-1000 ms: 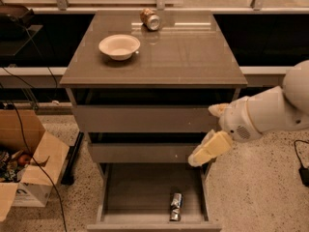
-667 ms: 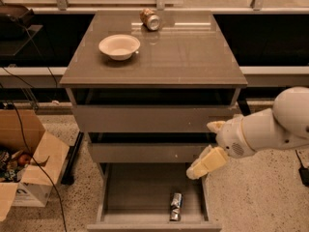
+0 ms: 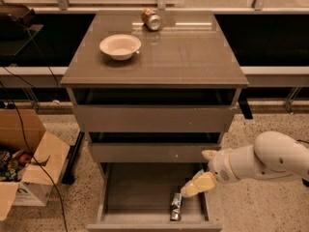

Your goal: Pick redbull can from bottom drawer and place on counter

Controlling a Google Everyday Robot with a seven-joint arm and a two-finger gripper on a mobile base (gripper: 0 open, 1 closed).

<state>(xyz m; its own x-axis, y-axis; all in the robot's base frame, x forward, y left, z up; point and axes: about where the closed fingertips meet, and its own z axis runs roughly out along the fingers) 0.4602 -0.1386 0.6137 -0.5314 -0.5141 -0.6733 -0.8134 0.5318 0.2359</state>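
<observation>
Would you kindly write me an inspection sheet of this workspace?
Surface: counter, glossy, carrying two items.
Job's things: redbull can lying flat in the open bottom drawer, front right.
Clutter: white bowl and tipped orange-tan can on the counter.
Grippers: gripper open, over the drawer's right side, beside the can.
Cables: black cable across the floor, left.
Surroundings: open cardboard box, left; speckled floor.

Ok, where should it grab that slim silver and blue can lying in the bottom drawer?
Probably grip the slim silver-blue can across its middle, from straight above: it lies on its side, pointing front to back, flanks exposed on both sides. The gripper hangs just right of it, jaws open.
</observation>
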